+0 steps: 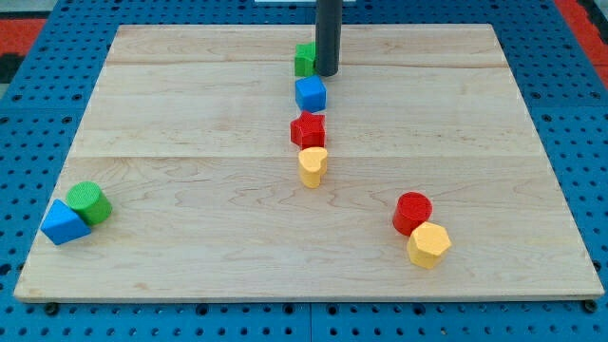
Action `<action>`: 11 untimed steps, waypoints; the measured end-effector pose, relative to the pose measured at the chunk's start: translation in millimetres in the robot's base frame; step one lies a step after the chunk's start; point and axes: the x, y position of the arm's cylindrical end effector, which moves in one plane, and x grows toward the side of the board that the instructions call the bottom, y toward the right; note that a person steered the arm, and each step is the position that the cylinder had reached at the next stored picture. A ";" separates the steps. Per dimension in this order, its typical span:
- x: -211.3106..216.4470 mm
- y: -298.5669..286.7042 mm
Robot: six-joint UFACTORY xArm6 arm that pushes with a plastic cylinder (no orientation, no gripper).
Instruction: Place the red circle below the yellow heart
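Red circle [412,212] sits low on the view's right, touching a yellow hexagon [428,245]; the yellow heart [313,166] is mid-desk [190,104], right under a red block [308,129]; no jaws here, just my tip [327,73] up top beside the green block [305,59]; I'd swing round the circle's right side and nudge left, slowly.

Red circle [412,211], yellow heart [313,165] — pale wood-grain board [190,114] — blue pegboard [38,123] around

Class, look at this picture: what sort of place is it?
Probably a robotics lab bench: a wooden board on a blue perforated base, coloured blocks like the red circle, and my tip.
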 end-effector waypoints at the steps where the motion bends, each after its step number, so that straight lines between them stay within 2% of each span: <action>1: 17.3 41.7; 2: 40.3 85.0; 4: 50.5 86.4; 6: 175.7 69.3; 7: 207.9 112.1; 8: 244.9 97.8; 10: 272.7 113.5; 11: 274.7 71.8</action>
